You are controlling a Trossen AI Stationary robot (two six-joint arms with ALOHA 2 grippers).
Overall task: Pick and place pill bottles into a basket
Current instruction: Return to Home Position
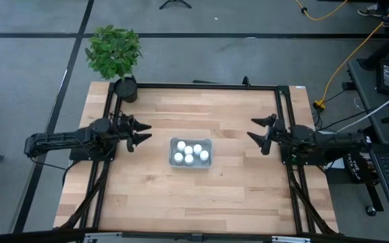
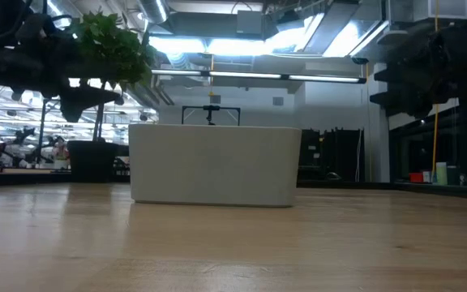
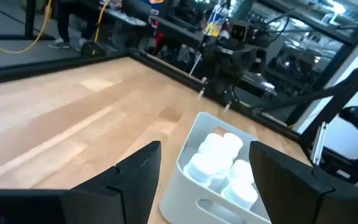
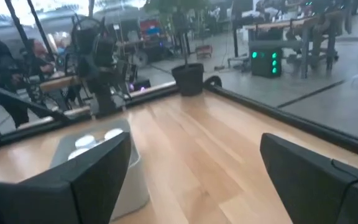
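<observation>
As the overhead camera shows the whole bench, I log these items.

- Basket (image 1: 209, 144): a shallow rectangular tray, pale grey with smooth walls and rounded corners. It stands at the middle of the table (image 1: 181, 199), a planked light-wood top inside a black frame.
- Pill bottles (image 1: 188, 150): six small white cylinders with round caps, all inside the basket and packed close together.
- Left gripper (image 1: 145, 132): dark, its two pointed fingers spread apart and holding nothing, hovering near the basket's left side.
- Right gripper (image 1: 253, 128): likewise spread and empty, farther off on the basket's right.
- Potted plant (image 1: 113, 50): leafy green in a dark pot, at a table corner on the left arm's side.
</observation>
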